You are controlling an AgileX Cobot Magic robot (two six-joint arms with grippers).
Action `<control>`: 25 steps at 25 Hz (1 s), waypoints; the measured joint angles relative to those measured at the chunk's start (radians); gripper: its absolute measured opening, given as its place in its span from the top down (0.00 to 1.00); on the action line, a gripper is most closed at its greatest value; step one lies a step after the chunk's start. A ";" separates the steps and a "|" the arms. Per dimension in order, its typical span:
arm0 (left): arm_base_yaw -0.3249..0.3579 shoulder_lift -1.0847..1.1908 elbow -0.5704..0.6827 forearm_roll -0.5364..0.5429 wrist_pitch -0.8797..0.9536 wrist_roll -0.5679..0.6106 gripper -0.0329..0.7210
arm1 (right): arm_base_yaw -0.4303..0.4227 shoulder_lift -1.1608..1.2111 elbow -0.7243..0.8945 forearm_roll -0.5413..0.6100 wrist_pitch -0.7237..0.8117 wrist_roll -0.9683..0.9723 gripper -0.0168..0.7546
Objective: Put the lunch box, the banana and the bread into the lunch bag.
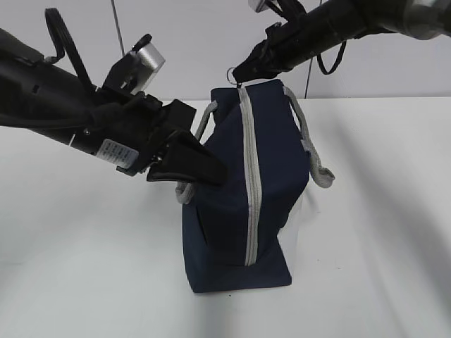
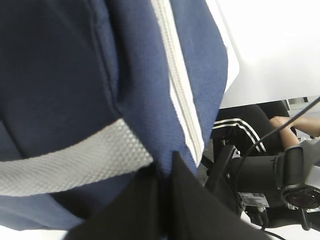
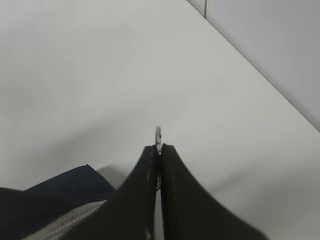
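At table centre: lunch bag (image 1: 243,190) upright, grey zipper strip (image 1: 249,176) running closed down its near face. Right gripper (image 1: 243,72) clamped on metal ring pull (image 1: 232,72) at bag's far top. Left gripper (image 1: 204,167) pinching navy fabric on bag's left side, beside grey strap (image 2: 70,162). Lunch box, banana, bread not visible; presumably inside.

Risks, as judged:
- ring thin, could slip from right jaws
- left pinch shallow, fabric could pull free
- uneven pull could topple bag.

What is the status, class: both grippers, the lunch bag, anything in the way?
Left gripper shut on lunch bag fabric. Right gripper shut on zipper ring. Zipper looks closed. Nothing seen blocking.
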 joint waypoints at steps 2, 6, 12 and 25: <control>0.008 0.000 0.000 0.001 -0.008 -0.002 0.91 | -0.005 0.000 -0.029 -0.002 0.028 0.002 1.00; 0.062 -0.001 0.000 -0.003 0.016 -0.003 0.46 | -0.012 0.000 -0.063 -0.015 0.065 0.010 1.00; 0.224 -0.086 -0.058 -0.004 0.082 -0.090 0.21 | -0.017 0.000 -0.071 -0.029 0.083 0.015 1.00; 0.227 0.238 -0.437 0.097 0.019 -0.341 0.26 | -0.017 0.000 -0.071 -0.033 0.117 0.016 1.00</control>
